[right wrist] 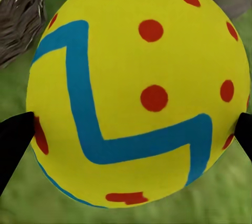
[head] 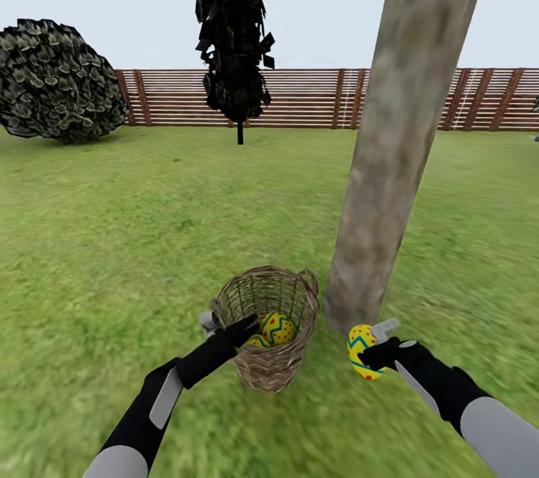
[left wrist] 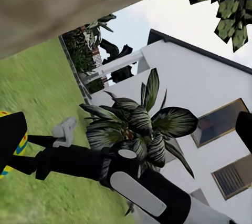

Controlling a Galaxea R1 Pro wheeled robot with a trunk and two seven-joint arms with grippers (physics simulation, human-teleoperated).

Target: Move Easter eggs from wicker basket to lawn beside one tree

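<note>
Yellow egg (right wrist: 136, 92), blue zigzag, red dots

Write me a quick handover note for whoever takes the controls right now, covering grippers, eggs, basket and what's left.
Right gripper: shut on one egg, held just above the lawn beside the tree trunk.
Left gripper: held in the air, outside the basket; whether it is open or shut cannot be told.
Basket stands on the grass close to the trunk, with at least one egg inside and part of another beside it.
Done: one egg lifted out.
Left: set it down by the trunk, then move the rest there.
</note>
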